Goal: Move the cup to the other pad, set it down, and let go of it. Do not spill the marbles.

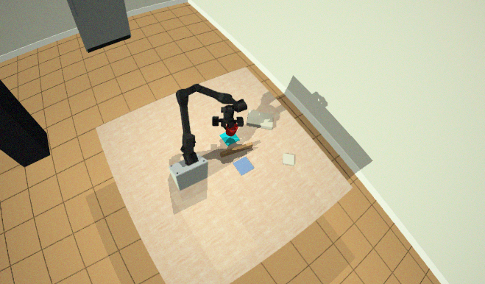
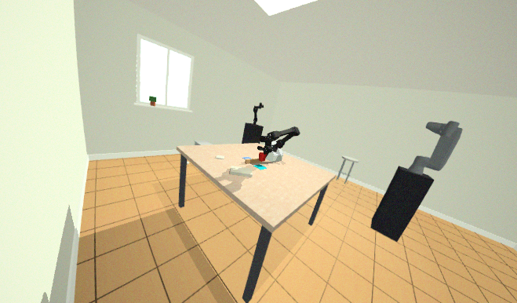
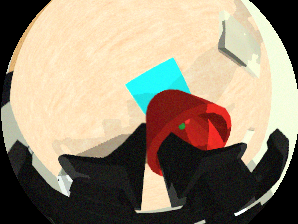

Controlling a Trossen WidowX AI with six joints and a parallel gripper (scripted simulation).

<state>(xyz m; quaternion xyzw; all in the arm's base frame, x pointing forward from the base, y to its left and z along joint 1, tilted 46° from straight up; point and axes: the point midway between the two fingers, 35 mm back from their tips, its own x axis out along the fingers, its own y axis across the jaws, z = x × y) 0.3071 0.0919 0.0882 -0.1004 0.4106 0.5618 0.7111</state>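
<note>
Gripping the red cup [image 3: 188, 124], jaws closed tight on its wall, with the gripper [image 1: 231, 124] pointing down at the end of the black arm [image 1: 185, 118]. Holding the cup off the tabletop [image 1: 225, 217], hanging above the cyan pad [image 1: 229, 139]; in the wrist view, overlapping that pad's near corner [image 3: 157, 83]. Showing a single green marble [image 3: 181, 125] inside the cup's mouth in the wrist view; whether others are lying in there cannot be told. Appearing roughly upright in the exterior view [image 2: 262, 156], though too small there to judge any tilt.

Lying just past the cyan pad: a brown wooden stick [image 1: 237, 150], and beyond it the blue pad [image 1: 243, 165], flat on the tabletop and well apart from the cup. Sitting near the gripper on its far side: a pale grey block [image 1: 260, 119]. Resting farther out, alone: a small cream block [image 1: 288, 159].
</note>
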